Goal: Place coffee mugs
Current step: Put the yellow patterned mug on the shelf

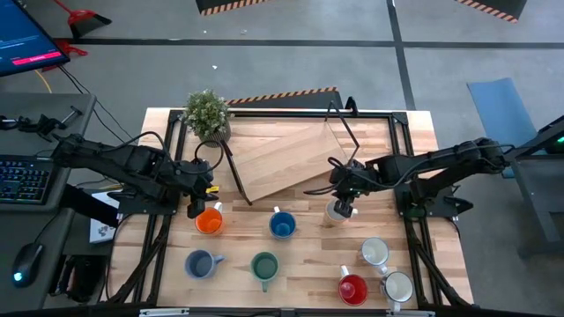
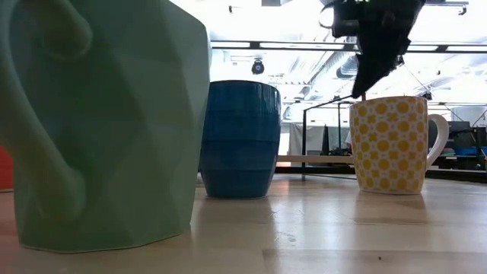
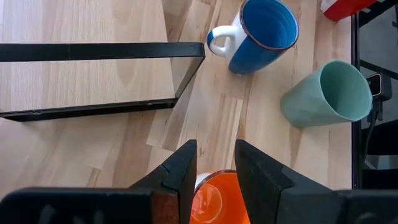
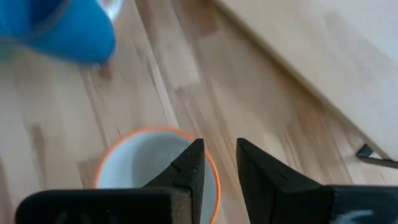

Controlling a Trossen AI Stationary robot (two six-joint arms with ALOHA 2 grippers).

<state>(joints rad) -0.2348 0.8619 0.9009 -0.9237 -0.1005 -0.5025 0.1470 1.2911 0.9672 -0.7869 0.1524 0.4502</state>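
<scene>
My left gripper [image 1: 201, 210] hangs over the orange mug [image 1: 209, 221] at the table's left middle, its narrow gap [image 3: 216, 146] above the mug's rim. My right gripper [image 1: 345, 204] is just above the cream, yellow-dotted mug [image 2: 388, 144], right of centre. The bright blue mug [image 1: 282, 225] stands between them. The grey-blue mug [image 1: 200, 263], green mug [image 1: 264, 265], red mug [image 1: 352, 288] and two white mugs [image 1: 375, 253] [image 1: 397, 286] stand upright along the near side. My left gripper comes from above, pointing down, with the orange mug well below its two fingers; the fingers don't touch it. The mug stands upright on the table. My right gripper [image 4: 217, 146] hovers part open above the cream mug's orange-edged rim [image 4: 212, 167], not yet gripping it. The mug stands upright on the table [image 2: 327, 228].
A slanted wooden board [image 1: 291, 158] lies on a black metal frame [image 1: 379, 114] across the far half of the table. The potted plant [image 1: 207, 113] stands at the far left corner. Bare wood lies between the mug rows.
</scene>
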